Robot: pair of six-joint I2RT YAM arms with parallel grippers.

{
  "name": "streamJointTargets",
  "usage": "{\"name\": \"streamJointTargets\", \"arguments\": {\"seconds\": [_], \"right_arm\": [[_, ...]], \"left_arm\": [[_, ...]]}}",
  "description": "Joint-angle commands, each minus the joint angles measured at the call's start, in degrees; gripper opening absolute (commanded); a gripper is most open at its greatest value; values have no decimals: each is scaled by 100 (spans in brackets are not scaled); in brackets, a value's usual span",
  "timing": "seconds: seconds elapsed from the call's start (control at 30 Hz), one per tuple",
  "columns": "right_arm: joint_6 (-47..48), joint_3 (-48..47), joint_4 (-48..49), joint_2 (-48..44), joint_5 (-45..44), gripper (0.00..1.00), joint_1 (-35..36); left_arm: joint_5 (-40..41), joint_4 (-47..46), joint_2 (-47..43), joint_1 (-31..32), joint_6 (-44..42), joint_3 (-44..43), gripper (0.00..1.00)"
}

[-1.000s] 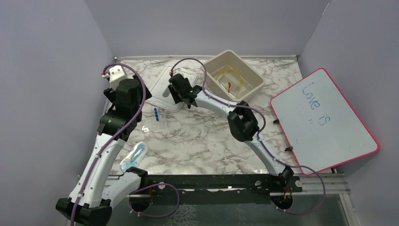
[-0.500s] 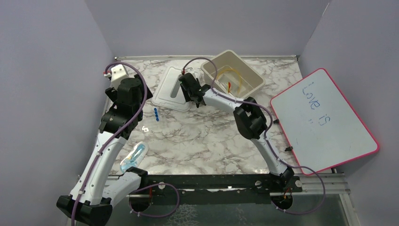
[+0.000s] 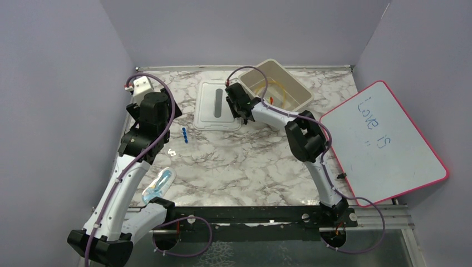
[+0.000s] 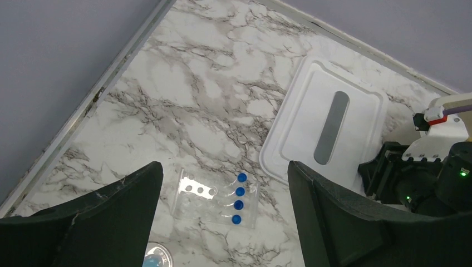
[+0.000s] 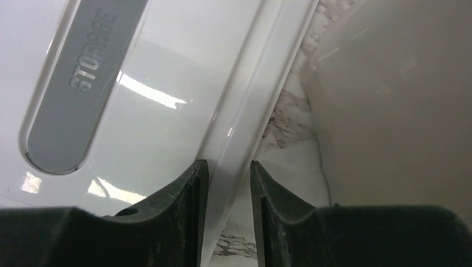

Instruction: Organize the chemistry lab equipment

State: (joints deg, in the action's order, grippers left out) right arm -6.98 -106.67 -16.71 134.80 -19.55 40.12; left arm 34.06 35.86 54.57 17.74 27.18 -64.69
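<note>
From above, my right gripper (image 3: 236, 104) sits at the far middle of the marble-patterned table (image 3: 239, 161). It is on the right edge of the flat white plastic lid with a grey strip (image 3: 207, 111), which lies just left of the beige rectangular plastic bin (image 3: 291, 77). Inside the bin lie the amber rubber tubing coil (image 3: 277, 92) and the red-tipped dropper (image 3: 271, 102). Out on the marble to the left are the tiny blue-capped pieces (image 3: 185, 134), and nearer me a clear plastic packet with pale blue contents (image 3: 158, 185). My right arm (image 3: 321, 167) reaches far and leftward, its elbow bent beside the pink-edged whiteboard (image 3: 384, 139). My left arm (image 3: 125, 181) rises along the left wall.

Through the left wrist, my left gripper (image 4: 224, 169) hangs spread wide and empty above the blue-capped pieces, with the lid beyond on the right.

Through the right wrist, my fingers (image 5: 186, 194) press together on the lid's right rim, one on each side, pinching it. The bin wall is just to the right, with a sliver of marble between.

I judge I am placing the lid by the bin. With items left outside, next I should lay it flat and release, then lower my left gripper onto the blue-capped pieces.
</note>
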Motion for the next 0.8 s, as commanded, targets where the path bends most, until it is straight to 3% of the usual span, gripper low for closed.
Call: {"name": "streamJointTargets", "arguments": {"seconds": [0.0, 0.13, 0.3, 0.4, 0.63, 0.77], "right_arm": [[373, 507, -559, -164, 358, 34, -142], [105, 711, -609, -258, 490, 29, -153], [-591, 381, -996, 67, 399, 39, -151], [-881, 126, -1229, 274, 427, 39, -153], [-1047, -153, -1374, 386, 168, 11, -153], [-1041, -142, -1198, 170, -120, 3, -153]], "left_arm": [[-168, -173, 18, -7, 14, 82, 85], [-354, -211, 88, -5, 69, 126, 85], [-572, -262, 195, -6, 150, 171, 85], [-638, -272, 210, -7, 172, 201, 85], [-936, -310, 251, -3, 321, 308, 85], [-1199, -384, 322, -9, 458, 411, 86]]}}
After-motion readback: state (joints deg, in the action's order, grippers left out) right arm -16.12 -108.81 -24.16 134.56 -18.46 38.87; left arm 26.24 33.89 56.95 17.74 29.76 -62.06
